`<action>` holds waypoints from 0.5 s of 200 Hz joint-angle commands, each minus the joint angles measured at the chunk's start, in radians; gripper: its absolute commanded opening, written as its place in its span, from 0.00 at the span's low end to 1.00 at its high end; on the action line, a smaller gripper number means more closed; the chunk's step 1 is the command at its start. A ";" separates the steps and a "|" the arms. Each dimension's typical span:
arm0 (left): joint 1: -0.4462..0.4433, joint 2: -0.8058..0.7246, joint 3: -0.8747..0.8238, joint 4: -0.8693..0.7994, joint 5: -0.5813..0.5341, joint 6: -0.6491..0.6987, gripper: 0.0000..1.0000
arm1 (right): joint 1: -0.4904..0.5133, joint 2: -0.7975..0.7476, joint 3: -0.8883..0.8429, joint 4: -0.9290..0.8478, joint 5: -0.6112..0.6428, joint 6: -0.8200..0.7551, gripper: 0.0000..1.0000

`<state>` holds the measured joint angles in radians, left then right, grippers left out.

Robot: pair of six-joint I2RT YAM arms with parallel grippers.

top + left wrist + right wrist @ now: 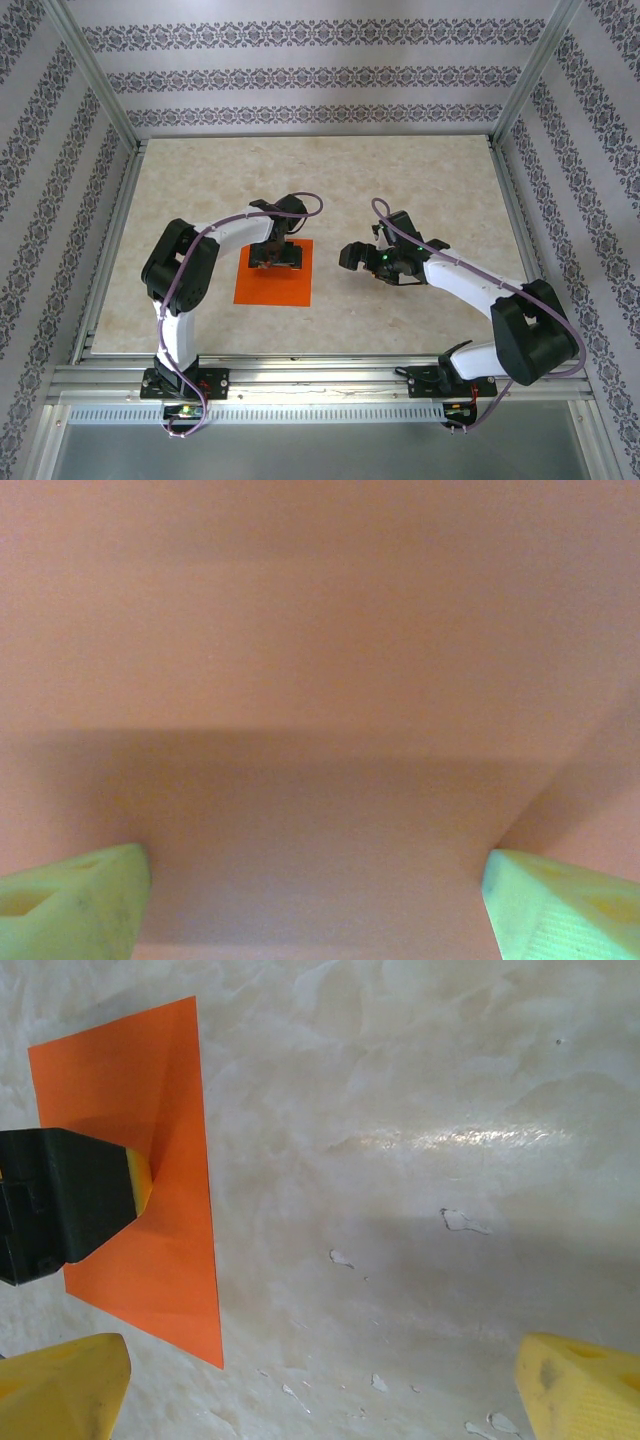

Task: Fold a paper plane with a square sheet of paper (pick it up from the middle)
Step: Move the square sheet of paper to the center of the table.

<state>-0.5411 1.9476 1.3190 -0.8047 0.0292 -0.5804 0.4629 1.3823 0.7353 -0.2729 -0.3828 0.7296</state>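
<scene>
Closest to us, in the left wrist view, two pale green fingertips of our left gripper sit at the bottom corners, spread wide with nothing clamped between them. Between and beyond them is the square sheet of paper, bright orange, plain, and crossed by a soft shadow. From above, the left gripper points down over the far half of the sheet, which lies flat on the beige marbled table, left of centre and towards the near edge. We cannot tell whether the tips press on the paper or stop just above it. Our right gripper hangs just to the right of the sheet, apart from it and turned towards it. In the right wrist view its yellow fingertips stand at the two lower corners, so the right gripper is spread wide around bare tabletop marked with small white flecks. At the left of that view the orange sheet lies flat, and a black finger of the left gripper with a yellow pad comes down onto its middle.
</scene>
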 commanded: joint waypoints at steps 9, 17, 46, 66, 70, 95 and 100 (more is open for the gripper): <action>0.006 -0.040 -0.018 -0.065 -0.011 -0.001 0.87 | 0.011 0.008 0.027 0.004 -0.011 0.005 0.98; 0.007 -0.048 -0.029 -0.054 -0.006 -0.004 0.88 | 0.013 0.007 0.028 0.004 -0.011 0.005 0.98; 0.005 -0.030 -0.040 -0.040 0.030 -0.001 0.88 | 0.014 0.010 0.029 0.004 -0.011 0.007 0.98; 0.003 -0.017 -0.063 -0.021 0.031 -0.007 0.88 | 0.013 0.014 0.027 0.003 -0.012 0.007 0.98; 0.003 -0.016 -0.067 -0.016 0.032 -0.008 0.88 | 0.014 0.015 0.027 0.003 -0.014 0.007 0.98; 0.004 0.008 -0.092 0.000 0.030 -0.007 0.88 | 0.014 0.016 0.027 0.001 -0.016 0.007 0.98; 0.004 0.013 -0.098 0.008 0.033 -0.006 0.88 | 0.014 0.014 0.027 0.001 -0.015 0.006 0.98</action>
<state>-0.5411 1.9270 1.2766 -0.7887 0.0555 -0.5816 0.4629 1.3872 0.7380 -0.2729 -0.3843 0.7311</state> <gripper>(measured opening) 0.881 0.982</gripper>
